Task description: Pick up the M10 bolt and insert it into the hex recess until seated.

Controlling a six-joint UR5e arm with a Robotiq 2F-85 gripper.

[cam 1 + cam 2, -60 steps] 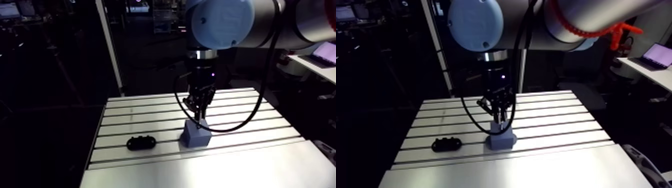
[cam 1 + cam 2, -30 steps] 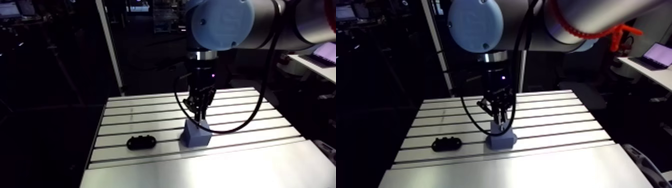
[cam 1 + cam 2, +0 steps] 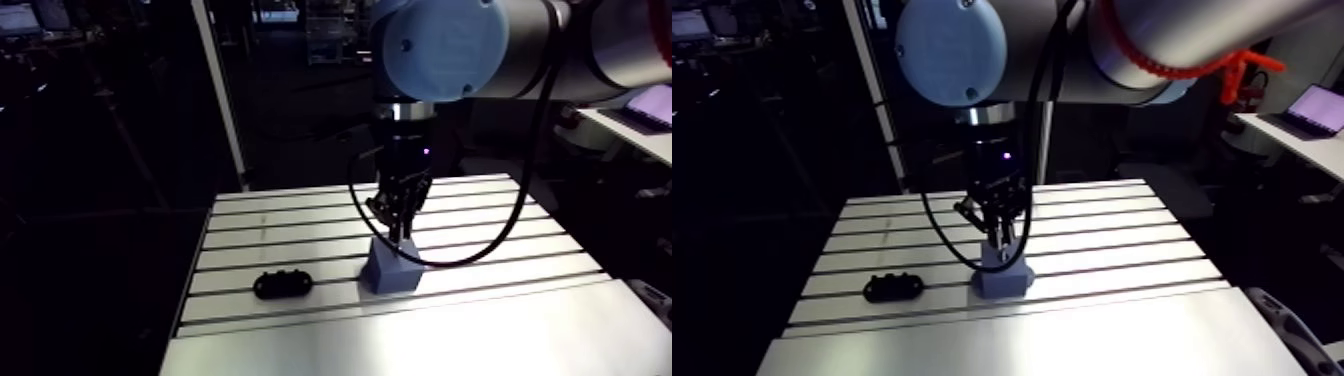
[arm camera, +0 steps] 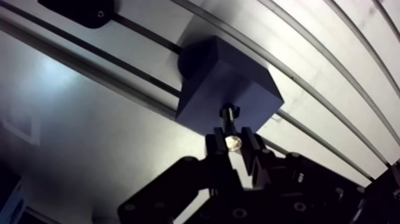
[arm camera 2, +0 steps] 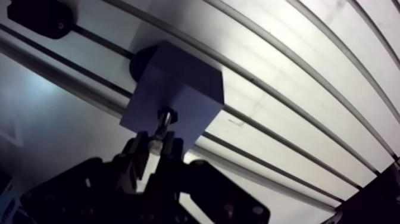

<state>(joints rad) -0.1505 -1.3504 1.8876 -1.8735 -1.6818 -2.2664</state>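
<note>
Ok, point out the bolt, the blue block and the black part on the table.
bolt (image 4: 229,125): wrist view, on its shaft.
blue block (image 4: 229,74): wrist view, on its upper face.
black part (image 3: 283,286): arm view, on its middle.

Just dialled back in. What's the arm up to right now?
The gripper is shut on the M10 bolt, holding it upright over the blue-grey block on the slotted table. The bolt's lower end is at the hex recess in the block's top; whether it is fully seated I cannot tell. A black part lies on the table, apart from the block.
</note>
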